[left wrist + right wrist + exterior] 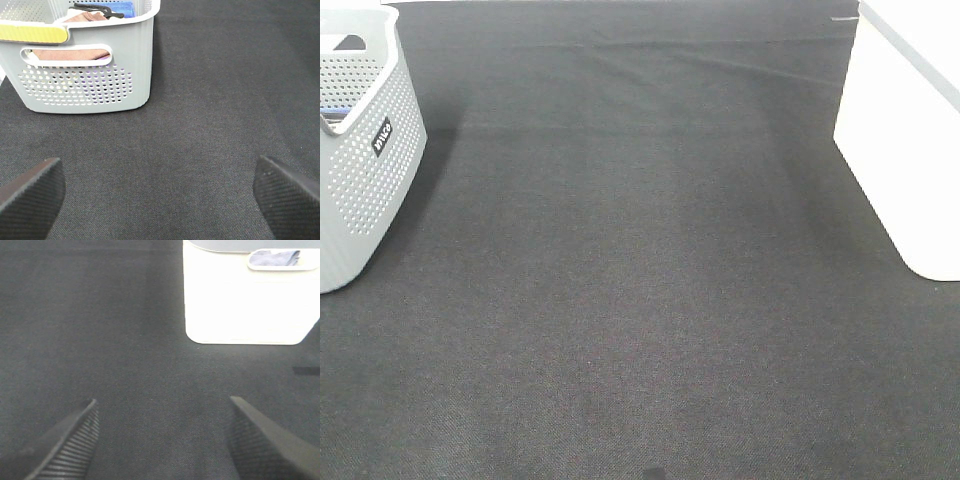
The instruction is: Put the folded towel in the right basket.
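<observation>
No towel lies on the dark tabletop (640, 280). The white right basket (910, 150) stands at the right edge. In the right wrist view (240, 305) a pale blue cloth (275, 258) shows through its handle slot. The grey perforated left basket (370, 170) holds folded towels, seen in the left wrist view: a brown one (85, 16) and a blue one (122, 8). My left gripper (156, 165) is open and empty, a short way in front of the grey basket (100, 65). My right gripper (162, 401) is open and empty, short of the white basket. Neither gripper shows in the high view.
A yellow strip (30, 34) lies along the grey basket's near rim. A dark black object (95, 9) rests on the towels inside it. The table is covered in dark cloth with a crease line at the back (720, 60).
</observation>
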`<control>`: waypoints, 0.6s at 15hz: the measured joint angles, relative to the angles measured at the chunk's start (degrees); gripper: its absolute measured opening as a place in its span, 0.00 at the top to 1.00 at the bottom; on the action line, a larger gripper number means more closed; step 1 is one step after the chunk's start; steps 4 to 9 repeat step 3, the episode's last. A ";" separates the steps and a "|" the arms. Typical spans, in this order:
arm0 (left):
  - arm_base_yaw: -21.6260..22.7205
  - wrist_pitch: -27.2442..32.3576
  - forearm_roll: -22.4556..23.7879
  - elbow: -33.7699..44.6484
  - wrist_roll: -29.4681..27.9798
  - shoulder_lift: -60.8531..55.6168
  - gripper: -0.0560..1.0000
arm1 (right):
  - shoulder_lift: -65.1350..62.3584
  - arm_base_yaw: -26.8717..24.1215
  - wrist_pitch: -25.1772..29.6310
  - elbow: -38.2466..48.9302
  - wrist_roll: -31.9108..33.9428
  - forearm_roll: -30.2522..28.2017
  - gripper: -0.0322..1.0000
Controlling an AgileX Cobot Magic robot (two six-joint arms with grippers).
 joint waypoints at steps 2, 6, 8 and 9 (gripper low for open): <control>0.00 0.00 0.00 0.00 0.00 0.00 0.03 | 0.00 0.00 0.00 0.00 0.00 0.17 0.32; 0.00 0.00 0.00 0.00 0.00 0.00 0.03 | 0.00 0.00 0.00 0.00 0.00 0.34 0.32; 0.00 0.00 0.00 0.00 0.00 0.00 0.03 | 0.00 0.00 0.00 0.00 0.00 0.34 0.32; 0.00 0.00 0.00 0.00 0.00 0.00 0.03 | 0.00 0.00 0.00 0.00 0.00 0.34 0.32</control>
